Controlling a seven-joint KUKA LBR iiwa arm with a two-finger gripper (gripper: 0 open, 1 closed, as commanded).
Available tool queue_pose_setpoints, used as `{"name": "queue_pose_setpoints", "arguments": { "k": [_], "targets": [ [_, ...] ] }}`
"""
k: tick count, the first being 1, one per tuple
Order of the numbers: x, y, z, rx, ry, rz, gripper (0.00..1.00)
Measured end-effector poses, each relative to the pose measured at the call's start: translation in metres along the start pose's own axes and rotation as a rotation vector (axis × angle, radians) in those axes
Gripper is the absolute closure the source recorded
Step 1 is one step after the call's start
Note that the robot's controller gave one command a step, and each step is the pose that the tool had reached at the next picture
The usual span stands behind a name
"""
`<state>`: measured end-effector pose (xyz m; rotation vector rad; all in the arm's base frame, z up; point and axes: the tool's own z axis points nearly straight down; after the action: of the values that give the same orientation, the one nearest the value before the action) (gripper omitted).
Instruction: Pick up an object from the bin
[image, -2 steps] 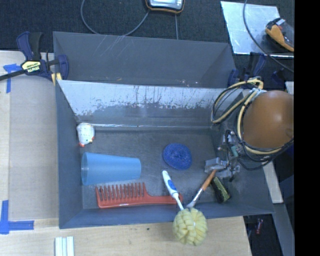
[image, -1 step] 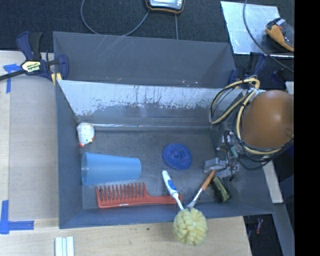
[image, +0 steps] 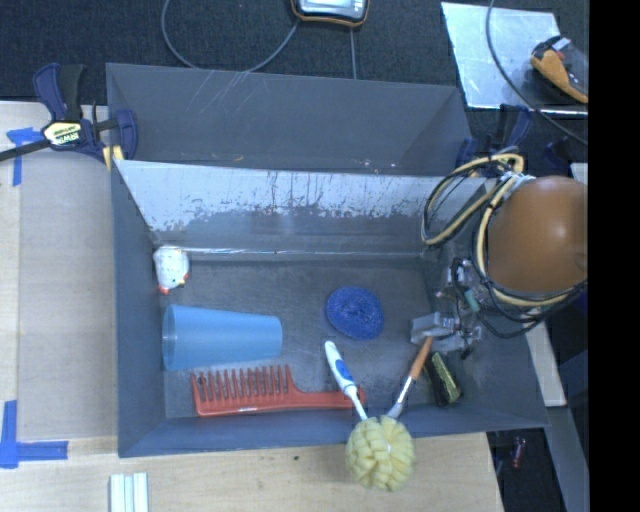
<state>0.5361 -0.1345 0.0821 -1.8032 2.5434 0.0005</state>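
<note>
A: Camera view, looking down into the grey bin (image: 290, 130). Where is the gripper (image: 447, 335) sitting?

B: It's hanging low in the right front part of the bin, right over the orange top end of a dish brush (image: 381, 450) handle.

A: Which way is that brush lying?

B: Its long axis is running on a slant, from the handle end under the gripper down and left toward the front wall. The pale yellow bristly head is pointing outward at the near side and is lying over the front rim.

A: And the arm?

B: It's reaching in from the right. Its rounded orange cover (image: 535, 245) is bulging over the bin's right wall, looped cables (image: 455, 200) are arching beside it, and the wrist is pointing down toward the floor of the bin.

A: Gripper wide or narrow?

B: I can't tell. It's showing as a knot of grey metal and wiring.

A: Neighbours?

B: A small dark block (image: 445, 380) is lying just beside the gripper, on its near side, close to the handle. A blue-and-white toothbrush (image: 342, 375) is slanting just left of the brush. A round blue scrubber (image: 354, 312) is sitting to the gripper's left. Well apart on the left are a blue cup (image: 222, 340) on its side, a red comb (image: 262, 390) along the front wall, and a small white toy (image: 171, 268).
</note>
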Motion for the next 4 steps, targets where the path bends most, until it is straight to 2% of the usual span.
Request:
{"name": "queue_pose_setpoints", "arguments": {
  "k": [1, 4],
  "targets": [
    [-0.001, 0.0, -0.021, 0.001, -0.001, 0.001, 1.0],
    [-0.001, -0.001, -0.053, 0.004, -0.002, 0.003, 1.0]
  ]
}}
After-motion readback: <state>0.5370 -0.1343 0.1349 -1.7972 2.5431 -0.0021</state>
